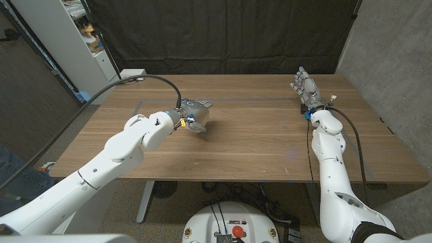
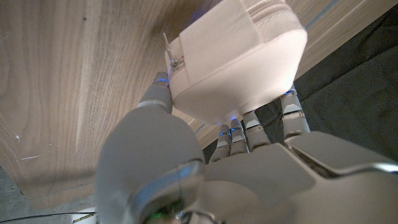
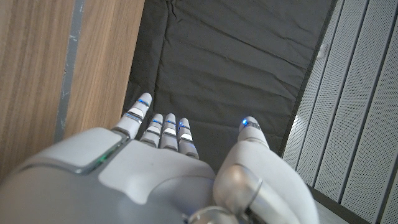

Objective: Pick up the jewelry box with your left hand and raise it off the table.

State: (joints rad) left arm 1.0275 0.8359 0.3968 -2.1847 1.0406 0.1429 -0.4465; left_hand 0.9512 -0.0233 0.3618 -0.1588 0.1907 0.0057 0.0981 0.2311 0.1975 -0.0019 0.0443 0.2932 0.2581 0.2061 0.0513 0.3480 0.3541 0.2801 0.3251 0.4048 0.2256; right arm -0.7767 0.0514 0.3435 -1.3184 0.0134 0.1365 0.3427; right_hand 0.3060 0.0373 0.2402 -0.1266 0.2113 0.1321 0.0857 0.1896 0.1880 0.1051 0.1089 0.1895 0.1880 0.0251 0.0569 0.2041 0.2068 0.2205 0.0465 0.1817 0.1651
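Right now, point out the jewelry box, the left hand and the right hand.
jewelry box [image 2: 239, 59], left wrist view, its pale side.
left hand [image 1: 183, 119], head view, around the box.
right hand [image 1: 305, 86], head view, its back.

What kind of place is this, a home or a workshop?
Probably a robotics lab or test room, not a home: a black curtain hangs behind the wooden table, a bare concrete wall stands beside it, and cables run along the robot's arms.

Jewelry box [image 1: 197, 115] in the left hand [image 1: 181, 119] over the table's [image 1: 256, 145] left half; right hand [image 1: 307, 89] far right
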